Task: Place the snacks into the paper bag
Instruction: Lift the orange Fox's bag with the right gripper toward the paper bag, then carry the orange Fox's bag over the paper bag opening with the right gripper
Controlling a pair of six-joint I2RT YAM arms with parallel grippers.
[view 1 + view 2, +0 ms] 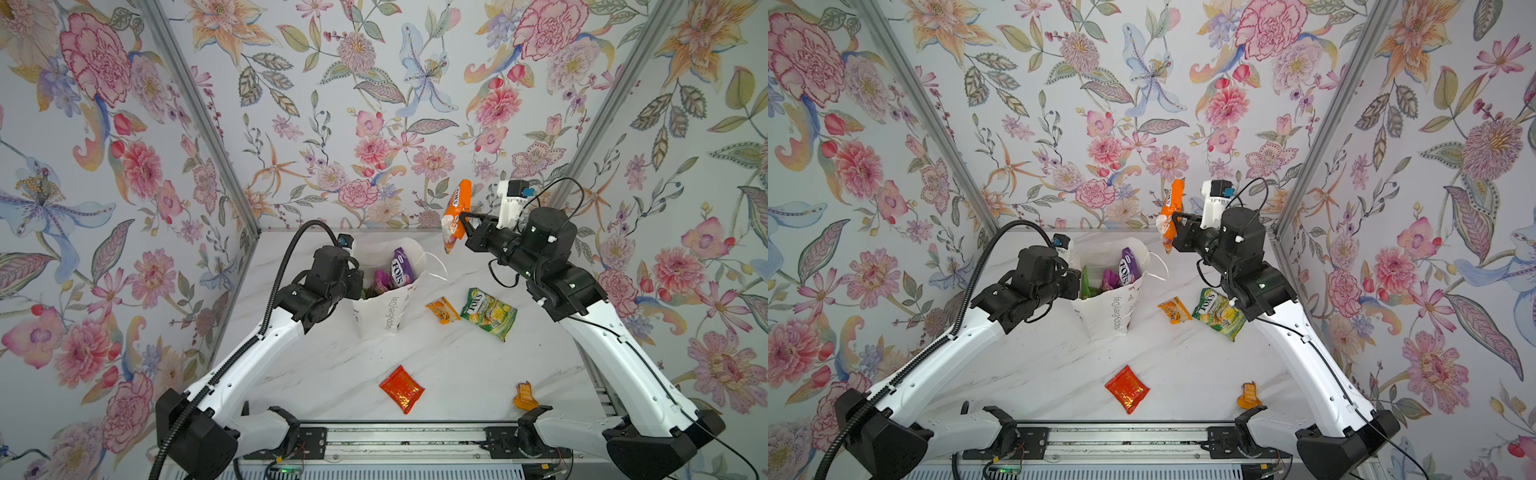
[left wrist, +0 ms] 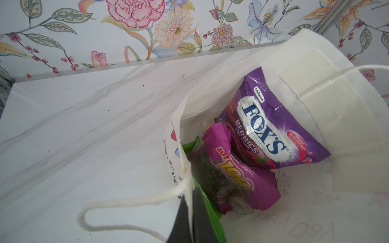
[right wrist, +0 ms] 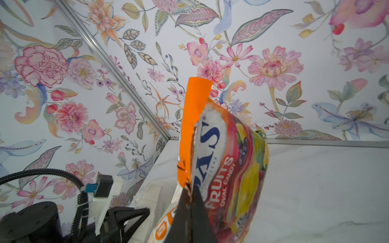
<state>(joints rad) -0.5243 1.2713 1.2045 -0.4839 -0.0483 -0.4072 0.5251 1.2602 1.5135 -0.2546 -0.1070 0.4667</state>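
Left jaws pinched shut on the rim of the paper bag (image 1: pixel 384 320) at its 9 o'clock side, a fold of paper between them in the left wrist view. Judged a brace, to hold the mouth spread and the bag standing on the tabletop (image 1: pixel 332 374).

Right jaws clamped on the side edge of an orange bag (image 1: pixel 455 212), about mid-length. Held upright and clear of the tabletop at 2 o'clock from the mouth, probably so as to drop in narrow end first. Not yet over the opening.

Already inside:
- a purple bag (image 2: pixel 271 126)
- a purple packet (image 2: pixel 237 178)
- a green packet (image 2: pixel 211 214)

Lying flat on the tabletop, placed from the paper bag:
- at 3 o'clock, a sachet (image 1: pixel 442 310) and a green bag (image 1: pixel 488 313) just beside it
- at 6 o'clock, a red pack (image 1: pixel 402 388)
- at 4 o'clock, a crumpled sachet (image 1: pixel 525 397), well apart from the rest

Roughly halfway, by that count.
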